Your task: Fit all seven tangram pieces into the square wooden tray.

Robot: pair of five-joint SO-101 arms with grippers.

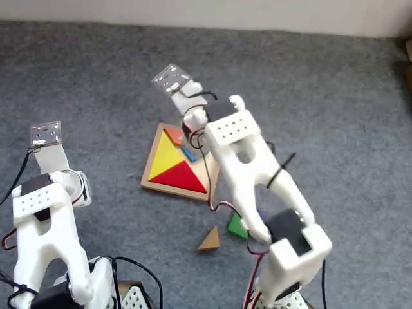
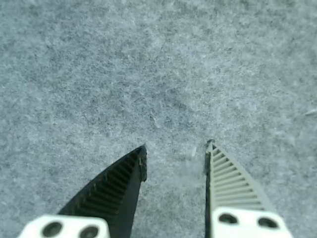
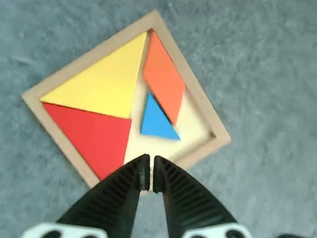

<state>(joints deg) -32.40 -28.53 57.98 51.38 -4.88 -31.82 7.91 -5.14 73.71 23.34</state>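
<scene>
The square wooden tray [image 1: 149, 183] [image 3: 205, 111] lies on the grey carpet. In it are a yellow triangle [image 1: 164, 158] [image 3: 104, 84], a red triangle [image 1: 183, 175] [image 3: 94, 136], an orange parallelogram [image 1: 174, 135] [image 3: 163, 82] and a small blue triangle [image 1: 188, 154] [image 3: 156, 121]. A green piece [image 1: 237, 226] and a tan triangle [image 1: 209, 239] lie on the carpet just in front of the tray. My right gripper [image 3: 148, 171] hangs shut and empty above the tray's rim, close to the red triangle's corner. My left gripper [image 2: 176, 153] is open over bare carpet, well left of the tray.
The right arm [image 1: 251, 167] stretches over the tray's right side and partly covers it and the green piece. The left arm [image 1: 45, 212] stands at the front left. Bare wood shows in the tray beside the blue triangle. Carpet lies all around.
</scene>
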